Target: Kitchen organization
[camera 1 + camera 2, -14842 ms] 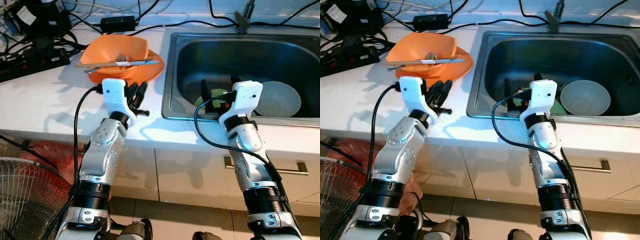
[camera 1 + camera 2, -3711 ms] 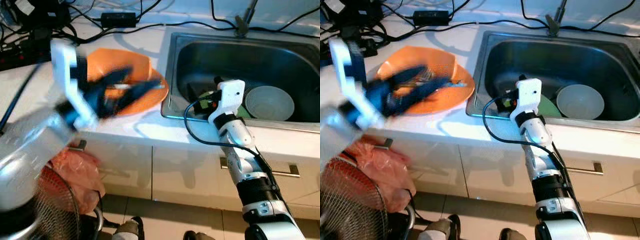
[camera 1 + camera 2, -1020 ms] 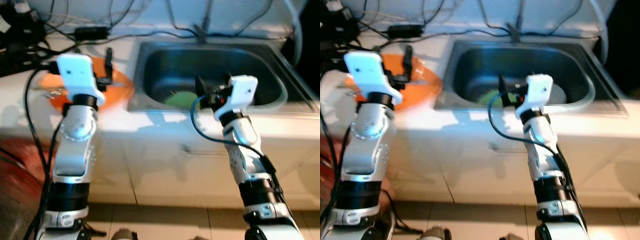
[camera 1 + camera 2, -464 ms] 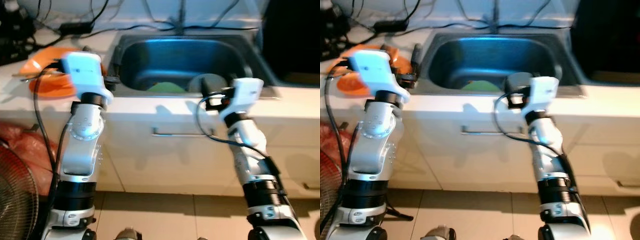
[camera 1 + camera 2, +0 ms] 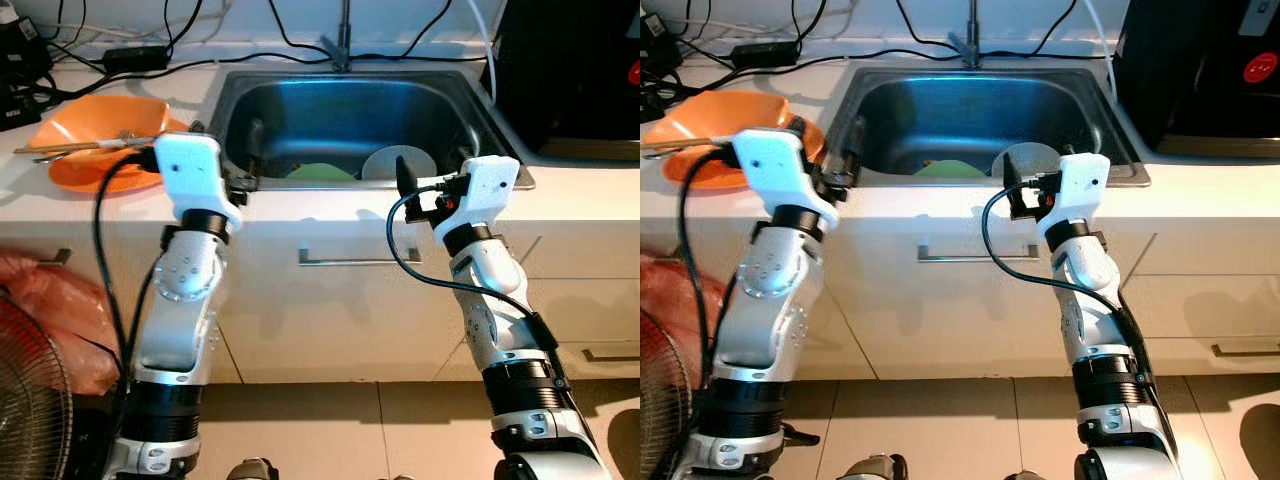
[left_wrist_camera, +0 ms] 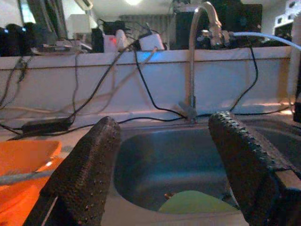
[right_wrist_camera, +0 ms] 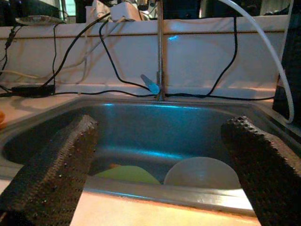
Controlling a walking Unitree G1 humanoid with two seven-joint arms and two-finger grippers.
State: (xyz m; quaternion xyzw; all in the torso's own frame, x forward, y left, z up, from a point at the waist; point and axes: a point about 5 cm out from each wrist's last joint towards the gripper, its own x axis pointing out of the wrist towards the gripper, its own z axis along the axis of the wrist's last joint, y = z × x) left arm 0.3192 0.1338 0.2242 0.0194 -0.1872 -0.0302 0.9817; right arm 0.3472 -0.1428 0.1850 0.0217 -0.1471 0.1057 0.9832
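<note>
Two dishes are sitting in the stainless steel sink (image 5: 350, 110): pale round bowl (image 7: 202, 173), green plate (image 7: 128, 174). I'm hovering both grippers, left gripper (image 6: 164, 174) & right gripper (image 7: 155, 165), fingers spread, at its front rim; prob. slick, breakable, so a rim grip would suit.

Spread fingers (image 7: 51, 174) frame sink (image 7: 155, 120) holding white bowl (image 7: 202, 173)

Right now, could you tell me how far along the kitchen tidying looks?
Nothing looks finished. The green plate and white bowl sit in the sink; the orange dish with utensils sits on the counter. Both tools, left and right, are open at the sink's front edge, holding nothing.
</note>
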